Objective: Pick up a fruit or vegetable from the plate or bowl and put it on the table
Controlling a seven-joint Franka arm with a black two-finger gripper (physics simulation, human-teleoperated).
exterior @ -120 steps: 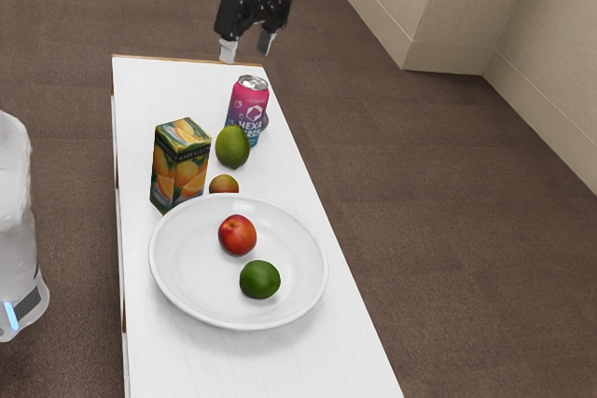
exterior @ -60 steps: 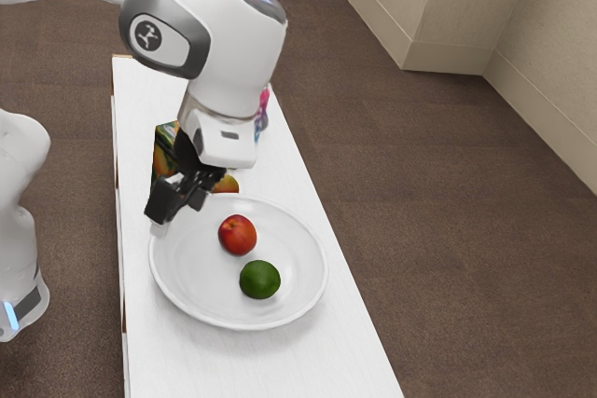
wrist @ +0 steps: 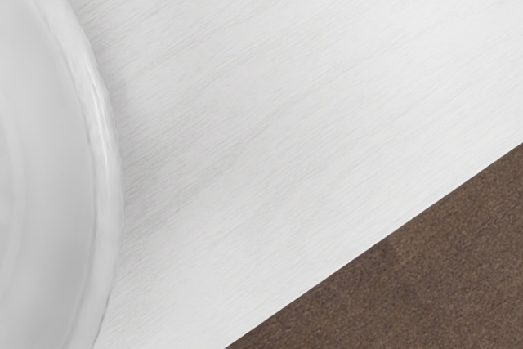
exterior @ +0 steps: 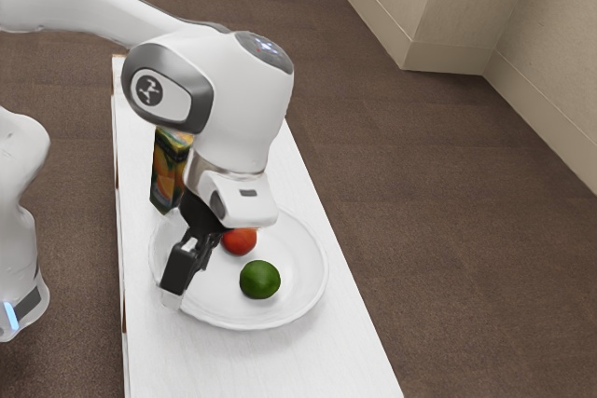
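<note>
Exterior view's got the gripper (exterior: 176,288) angled down by the plate's (exterior: 297,251) rim. Can't tell how open it is, but it's not holding anything, tbh.

The lime (exterior: 260,280) is showing dark green, the other fruit (exterior: 240,241) red, the plate (exterior: 306,258) white, the carton (exterior: 168,172) orange and green; faint grey streaks are running through the white table (exterior: 308,351).

A brown, carpet-like floor (exterior: 457,230) meets beige walls (exterior: 555,34) with matching baseboards (exterior: 446,58).
</note>
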